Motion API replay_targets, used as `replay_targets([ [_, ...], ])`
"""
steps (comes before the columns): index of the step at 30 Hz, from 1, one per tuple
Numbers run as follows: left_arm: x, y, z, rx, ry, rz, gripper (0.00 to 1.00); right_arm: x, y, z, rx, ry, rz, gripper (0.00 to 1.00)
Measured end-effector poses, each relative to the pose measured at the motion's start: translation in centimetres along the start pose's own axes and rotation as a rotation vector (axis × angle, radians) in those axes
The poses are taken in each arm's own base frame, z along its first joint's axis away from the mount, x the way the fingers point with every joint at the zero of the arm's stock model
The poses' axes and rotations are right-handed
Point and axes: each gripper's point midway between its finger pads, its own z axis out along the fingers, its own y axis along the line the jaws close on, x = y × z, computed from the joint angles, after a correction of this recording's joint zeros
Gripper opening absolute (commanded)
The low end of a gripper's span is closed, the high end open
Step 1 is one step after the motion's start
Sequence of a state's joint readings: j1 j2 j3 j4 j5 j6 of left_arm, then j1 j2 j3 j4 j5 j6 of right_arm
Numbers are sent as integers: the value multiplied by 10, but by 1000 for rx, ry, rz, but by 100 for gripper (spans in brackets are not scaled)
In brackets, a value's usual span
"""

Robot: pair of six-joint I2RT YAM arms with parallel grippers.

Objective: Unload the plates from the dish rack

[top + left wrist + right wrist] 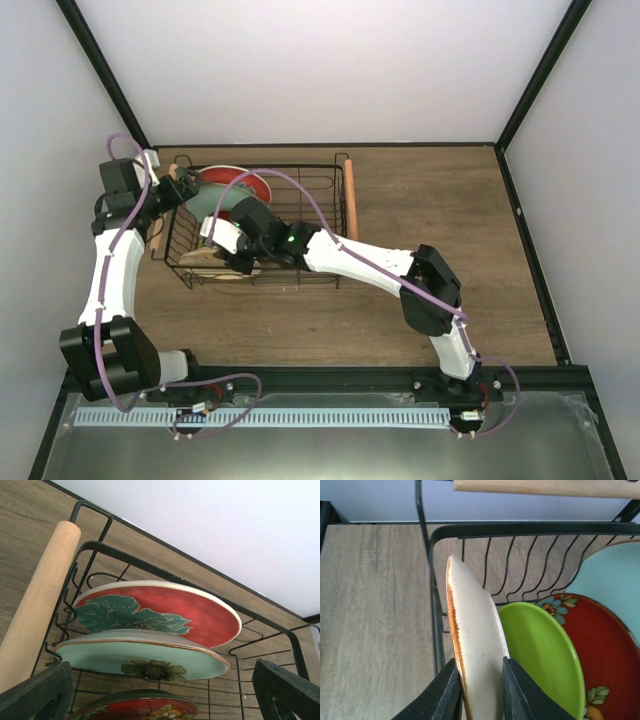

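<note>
The black wire dish rack (320, 225) stands at the back left of the table. My right gripper (481, 690) reaches into it and is shut on the rim of the beige plate (477, 645), which stands on edge at the rack's end. The lime green plate (545, 655) leans right beside it, then the small red patterned plate (605, 655) and the mint plate (615, 580). My left gripper (160, 700) is open and empty at the rack's left side, facing the white-rimmed red plate with teal flower (165, 610), the mint plate (145, 657) and the small red plate (135, 710).
The rack's wooden handles run along its short sides (349, 195) (35, 615). The brown wooden table (440, 210) stretches to the right of the rack. Black frame posts and white walls close in the back and sides.
</note>
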State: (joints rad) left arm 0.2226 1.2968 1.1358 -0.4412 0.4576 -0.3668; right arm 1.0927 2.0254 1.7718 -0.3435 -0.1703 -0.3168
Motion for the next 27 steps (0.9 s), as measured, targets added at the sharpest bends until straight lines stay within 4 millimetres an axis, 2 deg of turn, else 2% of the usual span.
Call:
replay_targets([
  [5,-1,-1,0,3,-5,-4,100,-4,-12,3,61,-16,-41,11],
  [10,-3,-3,0,13,-12,-17,100,-4,-13,3,78,-13,-57,1],
  [25,-6,-6,0,29,-25,-26,100,-2,-21,0,140,-22,-82,1],
  [27,-6,-6,0,31,-25,-27,100,-2,-24,-2,153,-18,-84,6],
])
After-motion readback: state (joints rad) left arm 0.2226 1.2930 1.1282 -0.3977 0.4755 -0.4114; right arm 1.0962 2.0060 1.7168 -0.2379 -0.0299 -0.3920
